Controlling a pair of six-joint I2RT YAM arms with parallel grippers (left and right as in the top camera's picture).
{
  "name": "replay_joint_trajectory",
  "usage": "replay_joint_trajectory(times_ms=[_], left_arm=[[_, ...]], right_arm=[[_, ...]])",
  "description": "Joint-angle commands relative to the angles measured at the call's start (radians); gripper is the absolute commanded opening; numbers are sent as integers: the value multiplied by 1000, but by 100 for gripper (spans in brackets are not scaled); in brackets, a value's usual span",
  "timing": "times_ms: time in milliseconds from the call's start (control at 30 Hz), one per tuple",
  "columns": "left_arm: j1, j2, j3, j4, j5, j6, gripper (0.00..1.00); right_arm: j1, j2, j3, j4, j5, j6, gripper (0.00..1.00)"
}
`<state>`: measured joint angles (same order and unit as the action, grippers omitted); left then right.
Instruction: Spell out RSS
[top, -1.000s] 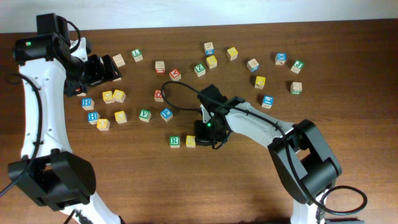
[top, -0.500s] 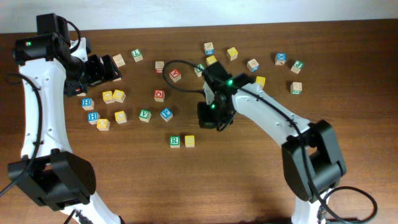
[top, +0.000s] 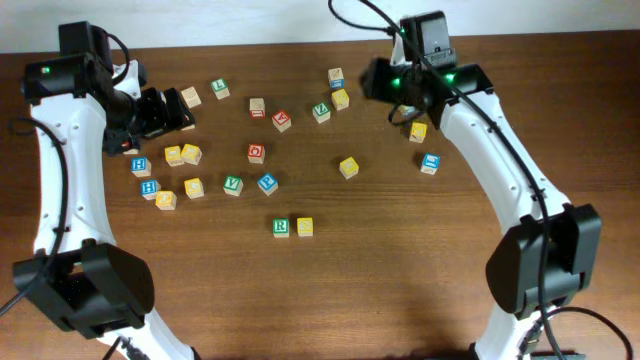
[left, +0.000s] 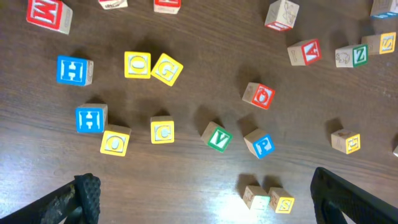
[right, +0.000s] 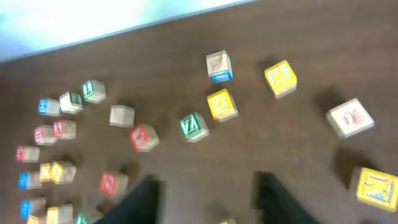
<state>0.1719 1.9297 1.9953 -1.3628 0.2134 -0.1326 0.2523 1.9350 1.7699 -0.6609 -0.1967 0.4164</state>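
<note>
The green-bordered R cube (top: 281, 227) sits at mid-front with a yellow S cube (top: 305, 227) just to its right. Both show in the left wrist view, the R cube (left: 255, 196) under glare and the S cube (left: 281, 200). A lone yellow-faced cube (top: 348, 167) lies further back and to the right; I cannot read its letter. It also shows in the left wrist view (left: 346, 142). My right gripper (top: 375, 82) is open and empty, high over the back cubes (right: 211, 202). My left gripper (top: 180, 112) is open and empty at the far left (left: 205, 205).
Many other letter cubes are scattered: a yellow and blue cluster (top: 170, 175) at left, green V (top: 232, 184), blue P (top: 267, 183), red cube (top: 256, 152), green Z (top: 321, 111), a yellow one (top: 341, 98) and more at back right (top: 418, 131). The table's back edge (top: 250, 42) is close.
My right gripper left the S cube beside the R cube, rose and swung to the back right. The lone yellow cube now shows where the arm was. The left arm is still.
</note>
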Motion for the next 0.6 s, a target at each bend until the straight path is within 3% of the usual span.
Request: replay_joint_trajectory(times_ms=[0,133,267,433,500,567], left_arm=[[8,-22,14,0,7,-10,99],[8,-22,14,-1,7,-9,99],[8,-22,14,0,7,-9,99],[8,-22,14,0,7,-10,99],[8,-22,14,0,7,-9,99],[8,-22,14,0,7,-10,99]], right_arm=[[33,122,13,103,25,-2,68],[64,251,14,256,54,-203,76],[71,301,14,320,125,-203,69],[106,364,14,432,145,-169,73],[107,396,14,452,194,-169,64],[108,423,14,465,195,-171,62]])
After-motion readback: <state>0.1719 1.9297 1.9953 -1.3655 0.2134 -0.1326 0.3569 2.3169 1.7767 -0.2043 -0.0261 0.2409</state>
